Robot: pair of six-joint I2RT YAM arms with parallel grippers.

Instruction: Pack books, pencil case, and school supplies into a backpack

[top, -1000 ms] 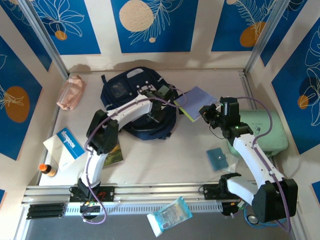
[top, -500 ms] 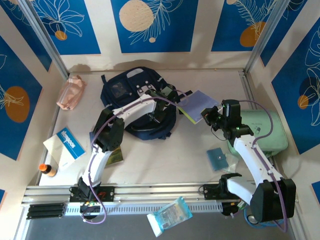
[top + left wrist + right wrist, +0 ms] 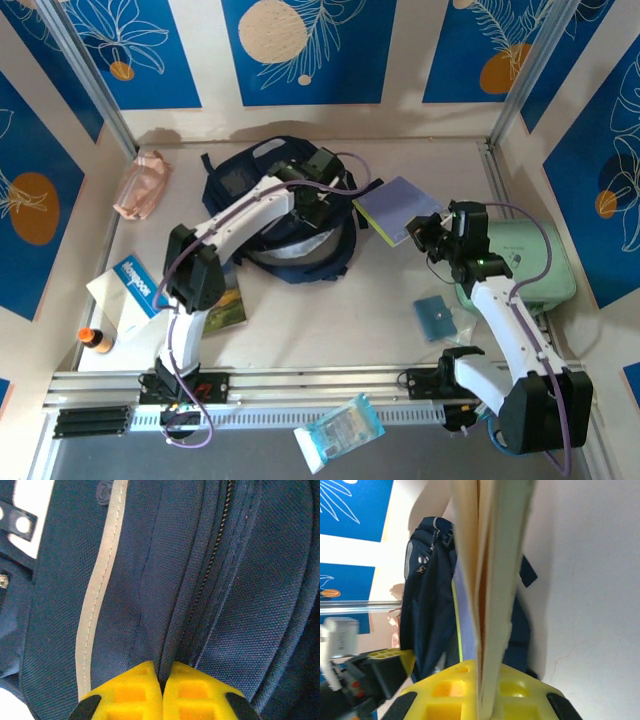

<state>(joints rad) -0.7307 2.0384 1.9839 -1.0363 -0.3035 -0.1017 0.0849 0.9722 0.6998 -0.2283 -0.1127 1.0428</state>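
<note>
Left gripper (image 3: 162, 674) clenched on a fold of backpack (image 3: 232, 182) fabric beside the zip. Right gripper (image 3: 428, 235) grasping the lavender notebook (image 3: 398, 207) by one edge, held just beside the backpack. Pencil case (image 3: 142, 183) lies at the far left wall. Teal pad (image 3: 435, 317) lies near the right arm.

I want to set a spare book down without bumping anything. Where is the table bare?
Biggest bare patch: table middle, bordered by the backpack, green book and teal pad. Another lies beyond the lavender notebook in the right claw. Crowded: around the white book and the mint case.
</note>
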